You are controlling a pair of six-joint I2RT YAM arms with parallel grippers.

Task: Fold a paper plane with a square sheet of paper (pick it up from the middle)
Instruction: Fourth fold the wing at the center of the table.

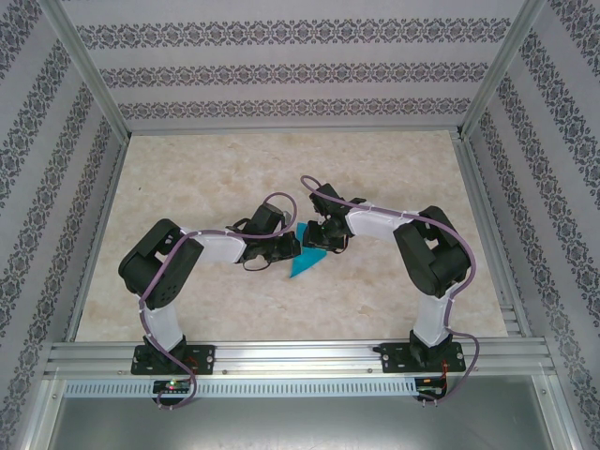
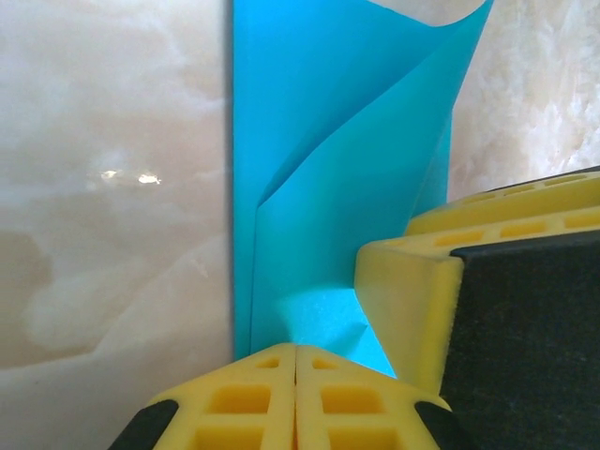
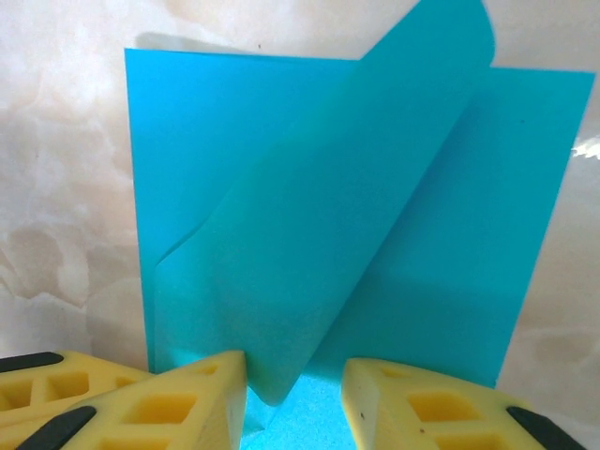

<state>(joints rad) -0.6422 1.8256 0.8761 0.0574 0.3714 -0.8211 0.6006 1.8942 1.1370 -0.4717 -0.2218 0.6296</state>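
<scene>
Nearest, an aluminium rail [image 1: 300, 354] runs along the table's front edge. Both arm bases are bolted to it, the left arm [image 1: 161, 270] toward one end and the right arm [image 1: 431, 255] toward the other. Each arm bends inward, so the two wrists meet near the middle of the table.

The left gripper [image 2: 295, 354] has its yellow fingers pressed flat together with no gap between them. The near edge of the square sheet of paper [image 3: 450, 234] runs right down to their tips, but I cannot tell whether any paper is caught in the seam. Just beside them, the right gripper [image 3: 295, 370] stands with its jaws apart, one yellow finger on either side of a strip of the cyan sheet. The rounded end of a lifted flap hangs between them.

The sheet lies on the table between the two grippers, partly folded. One flap curls up off the flat part, and a diagonal crease runs across it. Under it spreads the tabletop [image 1: 187, 178], pale cream with a marbled pattern and a soft shine. Farther back and to both sides, walls [image 1: 281, 75] papered in grey floral bands close the space, with bare metal posts [image 1: 86, 66] slanting up at the corners.
</scene>
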